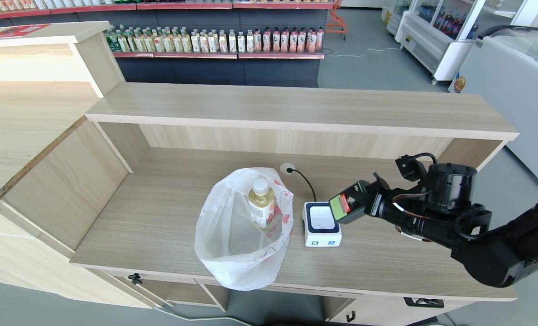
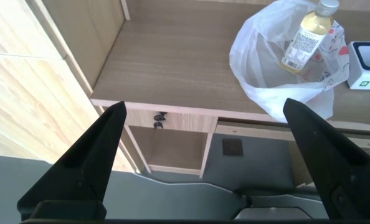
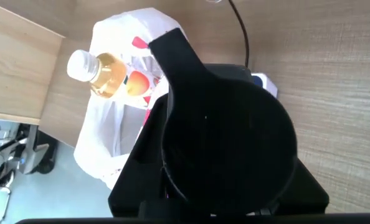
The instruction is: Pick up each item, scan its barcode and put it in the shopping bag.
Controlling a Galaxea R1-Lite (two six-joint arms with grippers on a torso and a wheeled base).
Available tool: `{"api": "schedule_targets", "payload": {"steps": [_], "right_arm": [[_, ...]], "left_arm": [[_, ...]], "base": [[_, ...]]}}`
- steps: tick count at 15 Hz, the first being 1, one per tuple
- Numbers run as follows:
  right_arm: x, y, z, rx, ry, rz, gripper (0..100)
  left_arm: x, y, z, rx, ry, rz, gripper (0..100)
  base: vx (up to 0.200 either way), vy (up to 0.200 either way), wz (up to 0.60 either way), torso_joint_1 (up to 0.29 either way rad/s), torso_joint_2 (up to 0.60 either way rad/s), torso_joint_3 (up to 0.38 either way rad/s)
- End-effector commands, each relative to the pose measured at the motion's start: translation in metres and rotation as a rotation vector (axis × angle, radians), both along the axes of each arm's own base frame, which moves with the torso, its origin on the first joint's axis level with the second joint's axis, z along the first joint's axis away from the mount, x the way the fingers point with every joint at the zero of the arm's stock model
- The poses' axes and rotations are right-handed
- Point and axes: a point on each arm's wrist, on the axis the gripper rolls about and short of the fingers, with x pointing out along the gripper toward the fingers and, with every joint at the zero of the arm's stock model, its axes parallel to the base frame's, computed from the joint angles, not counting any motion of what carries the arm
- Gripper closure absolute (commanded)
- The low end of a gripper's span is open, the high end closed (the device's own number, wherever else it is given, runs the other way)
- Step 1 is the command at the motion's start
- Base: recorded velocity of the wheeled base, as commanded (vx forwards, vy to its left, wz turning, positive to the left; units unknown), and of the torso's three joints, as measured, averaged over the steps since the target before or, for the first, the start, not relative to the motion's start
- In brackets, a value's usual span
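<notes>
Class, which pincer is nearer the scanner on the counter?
Right. The right pincer holds an item close by the scanner; the left pincer hangs open off the front of the counter.

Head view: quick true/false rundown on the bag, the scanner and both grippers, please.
1. The right gripper holds a dark container close by the scanner. True.
2. The shopping bag is empty. False: a bottle with a white cap stands in it.
3. The scanner sits on the bag's left. False: it sits on the bag's right.
4. The left gripper is open and holds nothing. True.
5. A cable runs from the scanner to a hole in the counter. True.
</notes>
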Motion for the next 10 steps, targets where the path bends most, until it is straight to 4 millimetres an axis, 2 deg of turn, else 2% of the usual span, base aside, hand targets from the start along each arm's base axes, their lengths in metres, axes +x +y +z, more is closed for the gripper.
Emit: {"api": "schedule_targets", "payload": {"steps": [1,10], "right_arm": [[0.011,0.004,-0.019,-0.032,0.024,0.003,100],[0.025,0.012,-0.043,-0.062,0.028,-0.015,100]], "left_arm": [[0.0,0.0,0.0,0.0,0.0,0.0,0],[0.0,0.0,0.0,-0.002,0.0,0.0,0]], "base": [[0.0,0.0,0.0,0.0,0.0,0.0],[0.0,0.0,0.0,0.0,0.0,0.0]]}}
